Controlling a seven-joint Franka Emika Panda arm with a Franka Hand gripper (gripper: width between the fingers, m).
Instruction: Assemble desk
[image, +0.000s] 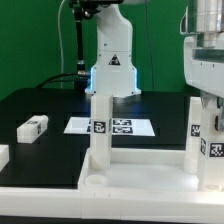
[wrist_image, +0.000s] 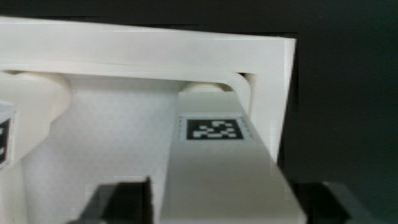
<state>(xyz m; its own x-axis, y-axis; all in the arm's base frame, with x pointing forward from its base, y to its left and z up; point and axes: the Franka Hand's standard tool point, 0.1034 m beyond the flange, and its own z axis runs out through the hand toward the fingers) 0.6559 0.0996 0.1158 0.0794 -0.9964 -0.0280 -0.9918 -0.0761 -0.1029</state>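
The fingers (wrist_image: 125, 203) stand apart, one on each side of an upright leg (wrist_image: 222, 150). They are stopped against it on both sides, so I judge it is clamped. That leg rises from a corner of the desk top (image: 140, 172), which lies on the bench (image: 40, 100) at the near edge, toward the exterior view's right. A second leg (image: 100, 125) and a third leg (image: 197, 125) also stand on it. A loose leg (image: 35, 126) lies well apart on the exterior view's left, beside the marker board (image: 110, 127).

I expect these parts to be hard, light, stiff plastic with smooth, rather slippery faces. The square section gives me two flat opposite sides, so I would grip squarely across those, partway up. The desk top looks light enough to slide if I push sideways.
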